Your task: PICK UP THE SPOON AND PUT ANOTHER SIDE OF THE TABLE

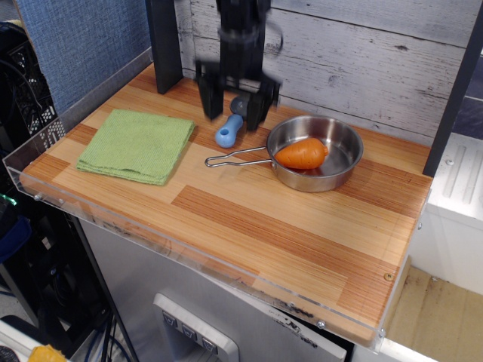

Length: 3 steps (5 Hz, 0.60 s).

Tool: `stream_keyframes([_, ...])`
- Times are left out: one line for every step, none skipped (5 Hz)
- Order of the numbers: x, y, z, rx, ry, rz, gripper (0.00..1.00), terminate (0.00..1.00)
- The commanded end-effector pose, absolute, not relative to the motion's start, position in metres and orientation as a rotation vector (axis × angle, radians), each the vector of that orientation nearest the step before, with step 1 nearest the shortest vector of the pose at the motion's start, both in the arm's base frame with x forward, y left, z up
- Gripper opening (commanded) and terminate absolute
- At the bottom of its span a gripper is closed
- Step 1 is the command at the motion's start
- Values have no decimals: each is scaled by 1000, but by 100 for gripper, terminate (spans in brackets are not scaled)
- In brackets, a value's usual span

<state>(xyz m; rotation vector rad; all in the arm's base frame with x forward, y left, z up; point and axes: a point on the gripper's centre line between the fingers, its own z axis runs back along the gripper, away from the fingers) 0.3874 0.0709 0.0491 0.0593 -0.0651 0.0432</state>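
The spoon (229,130) lies on the striped wood table (264,222) at the back, between the green cloth and the pan. Its light-blue handle points toward the front and its grey bowl toward the back wall. My gripper (232,102) hangs just above the spoon, blurred by motion. Its jaws are spread wide, one finger on each side of the spoon's bowl end, and they hold nothing.
A steel pan (336,170) with a wire handle holds an orange toy carrot (299,152) just right of the spoon. A folded green cloth (137,145) lies at the left. A black post (164,45) stands at the back left. A clear acrylic rim (151,241) edges the front.
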Motion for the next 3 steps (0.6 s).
stream_keyframes([361, 69, 129, 58, -294, 34, 100, 0])
stream_keyframes([352, 65, 133, 48, -296, 23, 100, 0])
stream_keyframes([350, 61, 126, 36, -271, 20, 100, 0])
